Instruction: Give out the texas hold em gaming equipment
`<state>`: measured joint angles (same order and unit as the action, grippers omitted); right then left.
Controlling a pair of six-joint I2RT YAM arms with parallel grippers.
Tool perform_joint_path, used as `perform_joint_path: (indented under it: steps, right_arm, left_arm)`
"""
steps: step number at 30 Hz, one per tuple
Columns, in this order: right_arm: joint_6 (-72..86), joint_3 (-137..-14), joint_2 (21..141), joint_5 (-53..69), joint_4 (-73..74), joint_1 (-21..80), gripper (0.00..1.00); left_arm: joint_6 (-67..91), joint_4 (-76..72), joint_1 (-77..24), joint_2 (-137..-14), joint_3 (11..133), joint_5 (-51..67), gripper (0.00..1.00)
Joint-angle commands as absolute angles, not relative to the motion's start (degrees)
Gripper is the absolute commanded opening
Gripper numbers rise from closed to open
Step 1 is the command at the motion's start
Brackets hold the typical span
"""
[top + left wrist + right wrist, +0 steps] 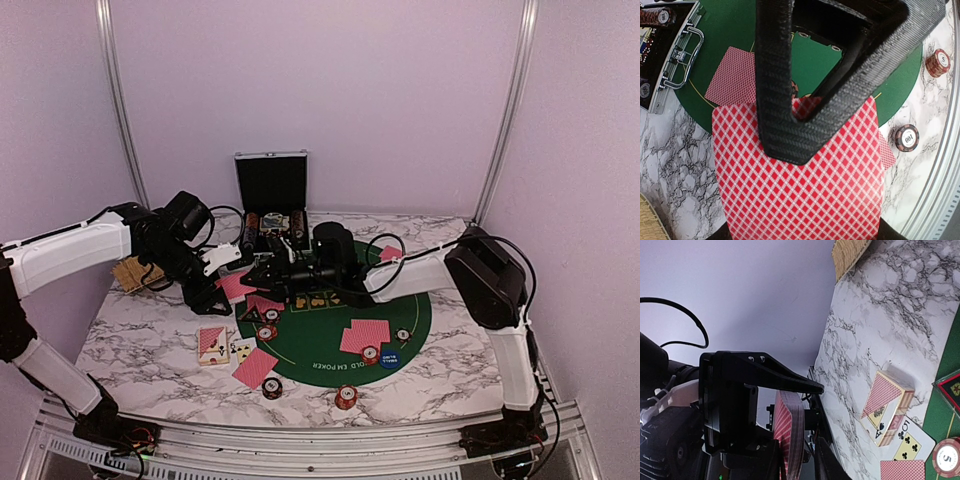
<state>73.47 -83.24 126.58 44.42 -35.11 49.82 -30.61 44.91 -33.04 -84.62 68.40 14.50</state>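
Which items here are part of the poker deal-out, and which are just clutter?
Job: red-backed card deck; dealt cards; striped chips; blue marker disc.
Lying about: silver-edged case; woven tray.

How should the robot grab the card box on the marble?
From straight above, probably, pinching its two long sides. The card box lies flat on the marble table, so only its side walls offer opposing surfaces. Mind the ten of clubs close beside it.
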Motion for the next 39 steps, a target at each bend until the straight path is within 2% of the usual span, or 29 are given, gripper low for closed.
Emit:
perform_joint_path:
  steps: [1, 7, 15, 23, 27, 30, 35, 39]
  right_arm:
    - [73.41, -82.34, 123.49, 44.0, -35.22, 49.22, 0.22]
    - [78.7, -80.0, 122.66, 44.72, -42.26, 49.09, 0.16]
    - [77.51, -79.07, 121.73, 44.82, -40.03, 48.87, 0.11]
    - [76.91, -77.16, 119.87, 44.82, -39.86, 47.88, 0.0]
    - [78.27, -75.81, 118.61, 45.01, -42.05, 46.99, 0.0]
    - [78.87, -75.88, 118.72, 45.6, -42.73, 46.96, 0.12]
    - [78.67, -76.11, 119.77, 46.26, -42.14, 47.32, 0.36]
    - [79.13, -76.58, 121.12, 46.82, -42.4, 47.84, 0.43]
  left_arm:
    - [-30.37, 45.35, -33.05, -84.13, 69.19, 15.08, 0.0]
    - [-30.32, 45.35, -33.05, -84.18, 69.15, 15.06, 0.0]
    - [-30.23, 45.44, -33.05, -83.94, 69.17, 14.95, 0.0]
    - [-30.22, 45.44, -33.05, -83.72, 68.81, 14.73, 0.0]
    - [-30.23, 45.43, -33.02, -83.84, 68.8, 14.81, 0.0]
    - [-30.29, 45.42, -33.0, -83.87, 68.82, 14.83, 0.0]
    - [-30.37, 45.43, -33.04, -84.01, 68.86, 14.85, 0.0]
    - [-30.25, 45.44, -33.05, -84.05, 68.99, 14.94, 0.0]
